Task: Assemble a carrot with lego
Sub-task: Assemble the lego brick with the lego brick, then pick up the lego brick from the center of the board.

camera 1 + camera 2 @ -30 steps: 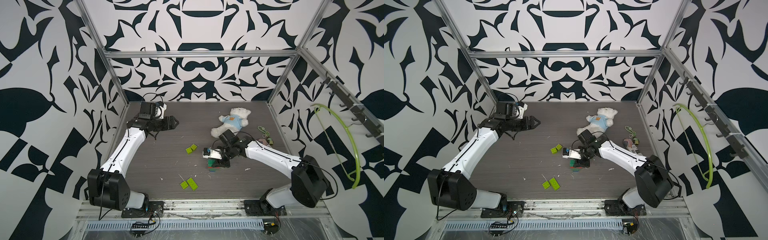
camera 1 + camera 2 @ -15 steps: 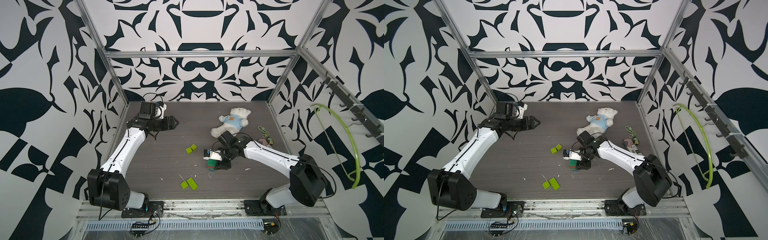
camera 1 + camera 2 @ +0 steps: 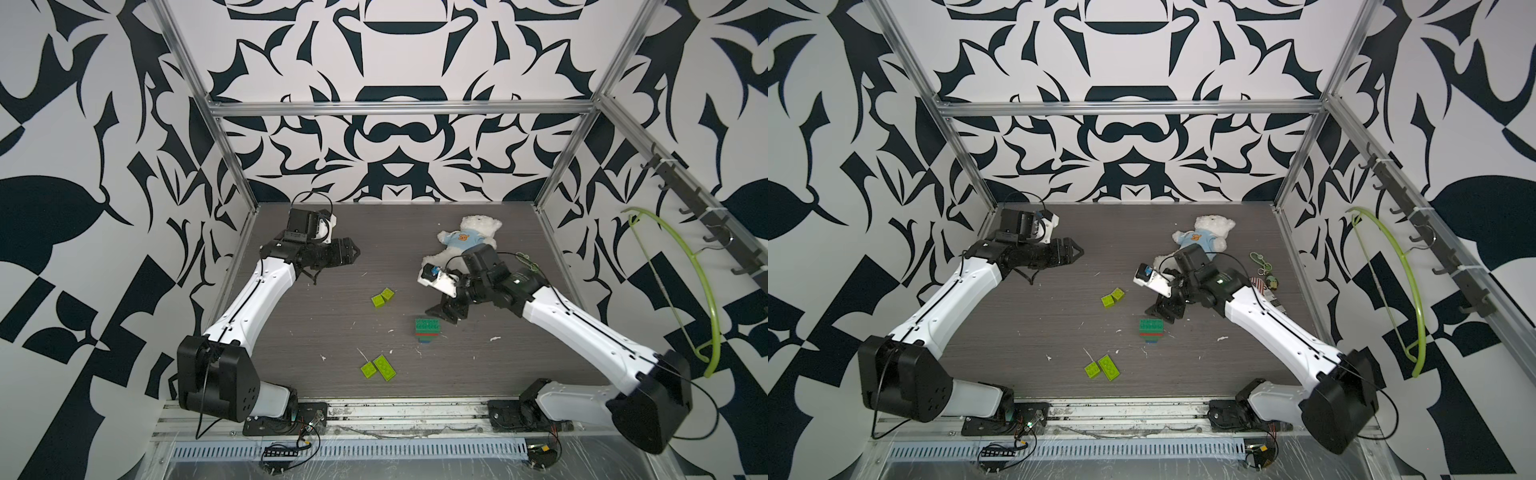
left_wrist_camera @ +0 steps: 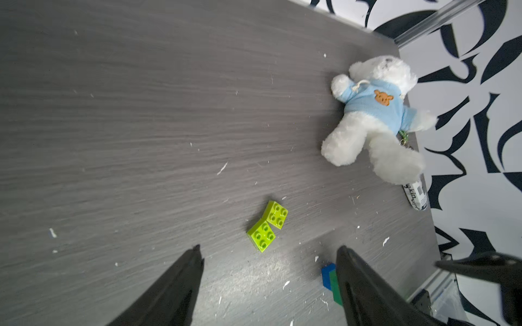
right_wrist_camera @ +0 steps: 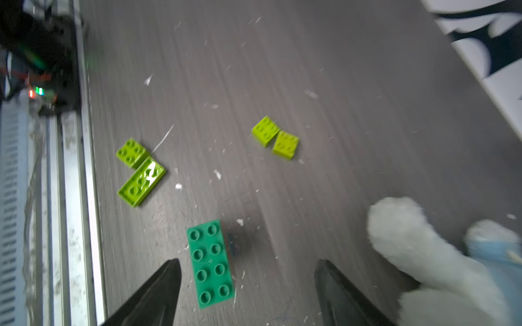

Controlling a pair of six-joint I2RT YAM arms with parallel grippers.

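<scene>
On woodgrain table (image 3: pixel 311 324), studded plastic carrot (image 3: pixel 428 329), fluffy bear (image 3: pixel 473 237)

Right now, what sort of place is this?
Probably a robot test booth: two white-and-black jointed arms bolted to a metal rail, black-and-white patterned walls, lime-green plastic bricks on a grey tabletop.

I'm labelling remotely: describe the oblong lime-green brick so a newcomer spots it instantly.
From the metal rail at the front, look just inward: two lime-green bricks lie together. The oblong lime-green brick is the long one; its neighbour and the other lime pieces are square.
</scene>
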